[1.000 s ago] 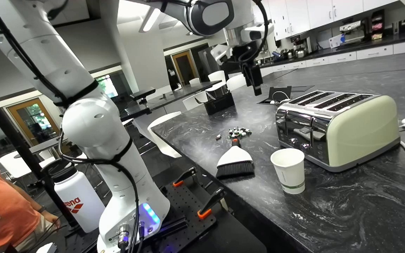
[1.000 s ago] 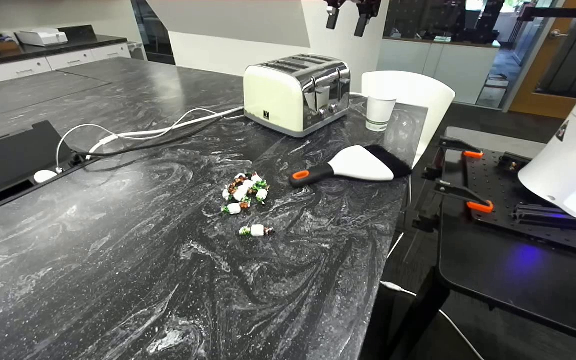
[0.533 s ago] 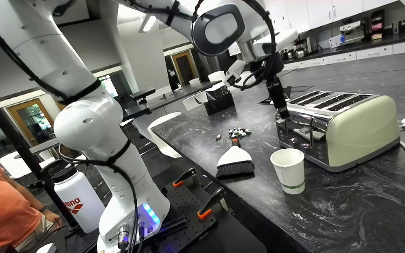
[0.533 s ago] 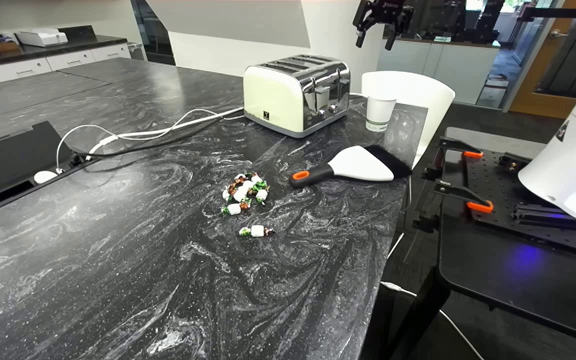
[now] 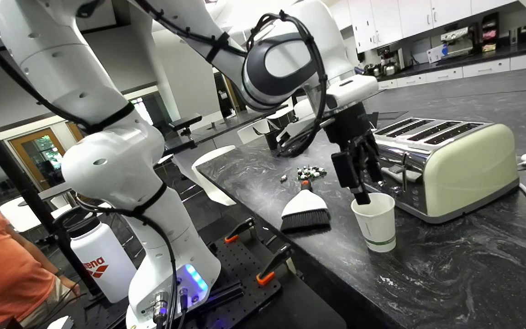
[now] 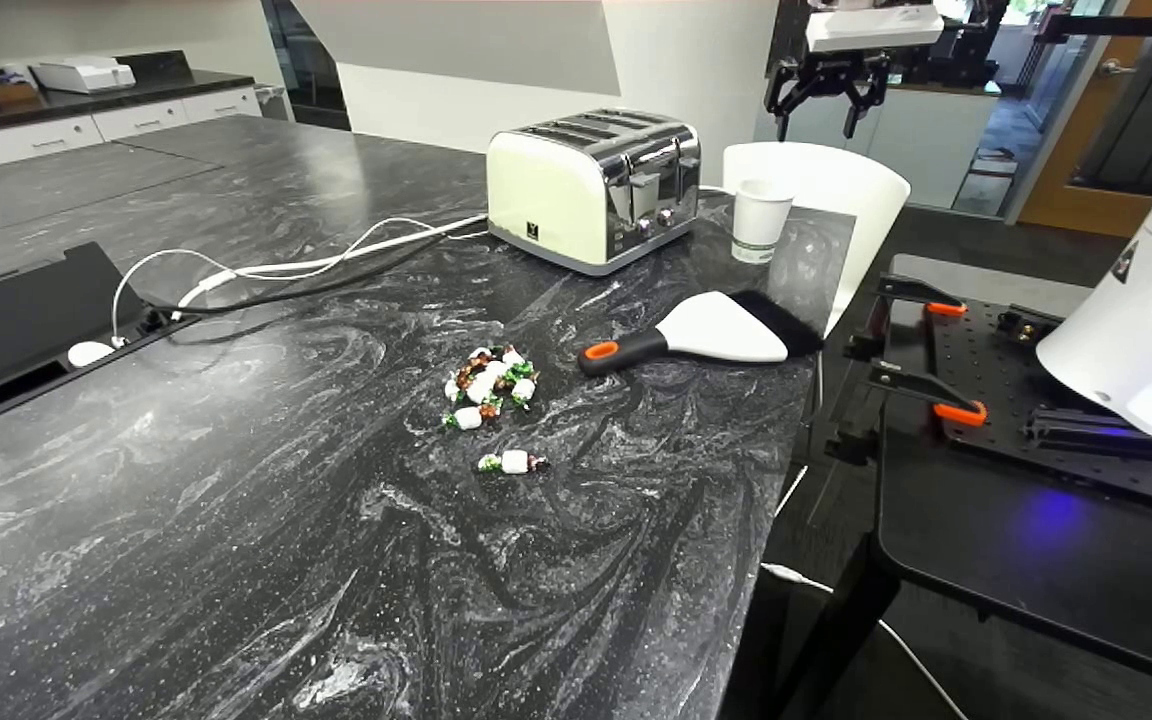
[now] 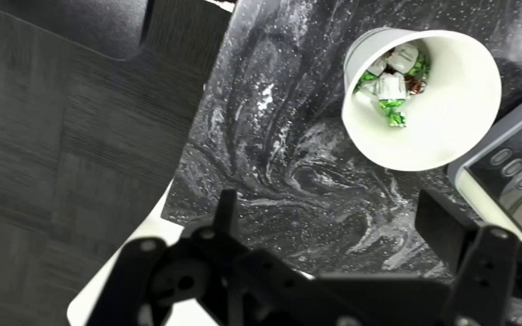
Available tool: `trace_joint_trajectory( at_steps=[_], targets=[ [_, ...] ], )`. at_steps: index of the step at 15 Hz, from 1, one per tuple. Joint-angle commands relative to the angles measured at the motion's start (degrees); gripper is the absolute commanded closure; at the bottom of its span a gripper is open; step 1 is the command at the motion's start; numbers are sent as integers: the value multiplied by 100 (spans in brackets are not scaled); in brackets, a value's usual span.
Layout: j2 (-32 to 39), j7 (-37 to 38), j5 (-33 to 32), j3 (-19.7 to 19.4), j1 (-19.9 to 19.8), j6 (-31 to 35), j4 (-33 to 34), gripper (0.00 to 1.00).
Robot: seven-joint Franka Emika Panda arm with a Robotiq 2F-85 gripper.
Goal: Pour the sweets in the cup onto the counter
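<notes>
White paper cup: upright, ungripped on the marbled tabletop, just beside the four-slot toaster.
Wrapped sweets: in the cup; grasp, lift and pour all appear left to do.
Jaws: spread wide, empty, apart from the cup.
Loose sweets: on the tabletop; origin cannot be told.
Cup's depths: hidden from both exterior views; overlapping sweets defy a count.

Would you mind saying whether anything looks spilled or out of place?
Yes: a pile of wrapped sweets lies loose on the counter near the brush handle, with a stray sweet apart. That looks odd because the cup stands upright with more sweets inside; whether it is a spill or deliberate, I can't tell.
</notes>
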Motion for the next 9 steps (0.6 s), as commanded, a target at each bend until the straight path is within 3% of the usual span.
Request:
trace_joint_trajectory(
  at_steps=[1,5,9],
  targets=[
    [-14,613,-236,-55,56,-160,-169,0],
    [73,436,158,-99,194,-113,-320,0],
    [286,88,979,-154,399,107,-371,0]
  ],
)
